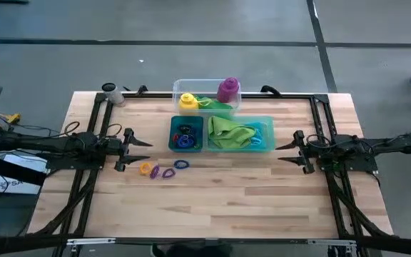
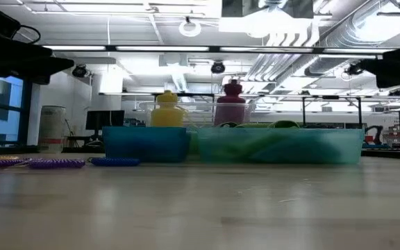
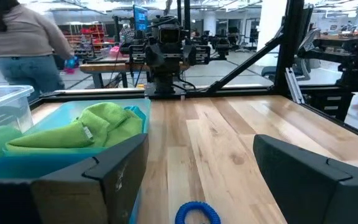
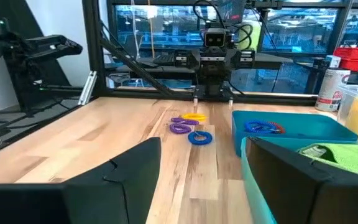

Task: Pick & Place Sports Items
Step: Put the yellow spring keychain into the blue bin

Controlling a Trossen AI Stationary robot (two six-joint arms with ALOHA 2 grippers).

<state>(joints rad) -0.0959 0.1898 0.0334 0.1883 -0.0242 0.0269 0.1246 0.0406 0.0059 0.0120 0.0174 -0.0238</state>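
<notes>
A clear tub (image 1: 205, 91) at the far middle holds a yellow bottle (image 1: 187, 101), a purple bottle (image 1: 227, 89) and a green cloth (image 1: 217, 106). In front of it, a small dark-teal tray (image 1: 207, 133) has several rings (image 1: 185, 135) and a lighter teal tray to its right has a lime-green cloth (image 1: 232, 131). A yellow ring (image 1: 145, 169), two purple rings (image 1: 161, 173) and a blue ring (image 1: 182, 165) lie on the table. My left gripper (image 1: 143, 141) hovers open left of the trays. My right gripper (image 1: 282, 153) hovers open right of them. Both are empty.
A small can (image 1: 110, 91) stands at the table's far left corner. A black frame (image 1: 320, 107) runs along the far and side edges. A person (image 3: 23, 43) stands beyond the table. Bare wood (image 1: 227, 207) stretches along the near half.
</notes>
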